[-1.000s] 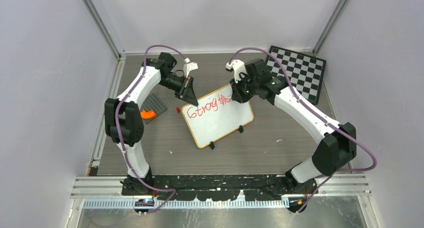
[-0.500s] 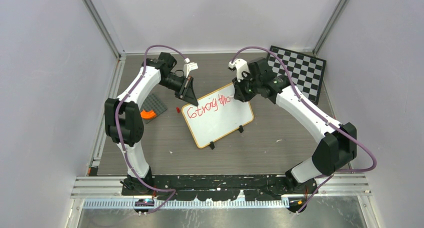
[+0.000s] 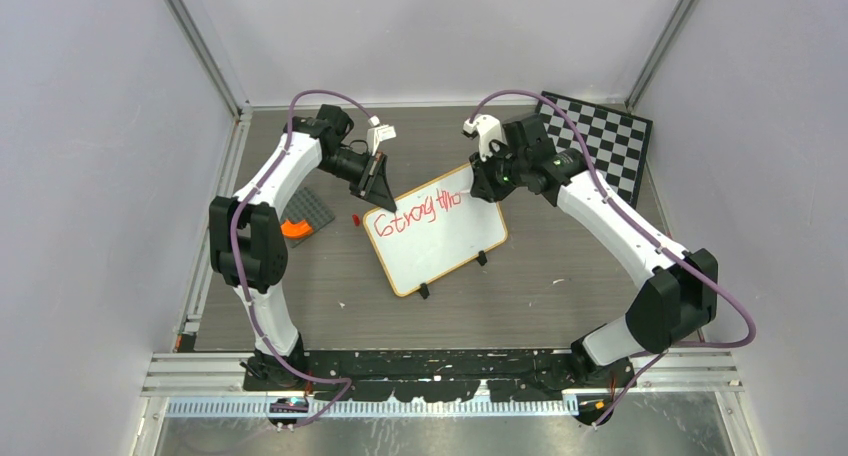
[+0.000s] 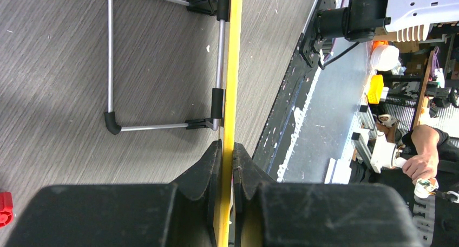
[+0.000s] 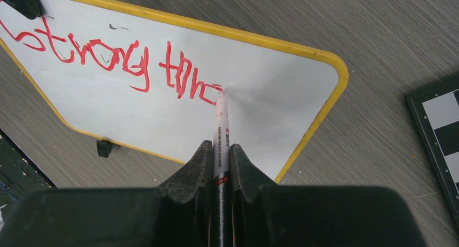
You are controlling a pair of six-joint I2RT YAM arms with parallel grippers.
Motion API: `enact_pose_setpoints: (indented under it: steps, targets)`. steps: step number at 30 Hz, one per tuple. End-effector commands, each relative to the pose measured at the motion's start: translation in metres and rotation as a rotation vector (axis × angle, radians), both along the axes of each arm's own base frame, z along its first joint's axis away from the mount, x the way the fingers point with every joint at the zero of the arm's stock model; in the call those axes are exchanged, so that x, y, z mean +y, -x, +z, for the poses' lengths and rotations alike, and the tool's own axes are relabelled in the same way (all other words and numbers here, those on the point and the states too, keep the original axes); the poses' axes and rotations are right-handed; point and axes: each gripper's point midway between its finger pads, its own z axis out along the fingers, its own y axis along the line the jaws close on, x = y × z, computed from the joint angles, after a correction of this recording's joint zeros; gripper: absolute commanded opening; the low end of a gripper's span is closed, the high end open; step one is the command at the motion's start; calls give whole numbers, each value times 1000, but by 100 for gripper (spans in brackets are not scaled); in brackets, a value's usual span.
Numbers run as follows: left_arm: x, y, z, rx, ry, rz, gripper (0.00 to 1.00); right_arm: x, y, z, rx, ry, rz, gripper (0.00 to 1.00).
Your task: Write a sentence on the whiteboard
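Note:
The whiteboard [image 3: 440, 244] lies tilted at the table's middle, white with a yellow-orange rim and black feet. Red writing [image 3: 415, 212] on it reads roughly "Strong thr". My left gripper [image 3: 375, 188] is shut on the board's top left corner; the left wrist view shows the yellow rim [image 4: 231, 68] edge-on between the jaws [image 4: 227, 149]. My right gripper [image 3: 480, 188] is shut on a white marker [image 5: 221, 144] with a red tip. The tip touches the board [image 5: 260, 101] at the end of the red writing [image 5: 124, 57].
A black-and-white checkered board [image 3: 595, 144] lies at the back right. A dark grey plate with an orange piece [image 3: 300, 221] lies at the left. A small red cap [image 3: 356, 219] lies just left of the whiteboard. Grey walls stand on three sides.
My right gripper has moved a little to the right along the board's top line, and the red writing has grown by a stroke. The left arm has not moved.

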Motion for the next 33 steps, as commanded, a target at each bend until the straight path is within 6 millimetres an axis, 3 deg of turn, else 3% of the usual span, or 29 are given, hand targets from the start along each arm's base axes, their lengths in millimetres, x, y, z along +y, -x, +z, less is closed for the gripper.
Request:
enact_pose_setpoints:
  steps: [1, 20, 33]
  targets:
    - [3, 3, -5, 3, -43, -3, 0, 2, -9, 17, -57, -24, -6, 0]
    - [4, 5, -9, 9, -48, -1, 0, -5, -21, 7, -67, 17, -45, 0]
    - [4, 3, -9, 9, -49, 3, 0, -10, -14, -1, -45, 26, -42, 0]
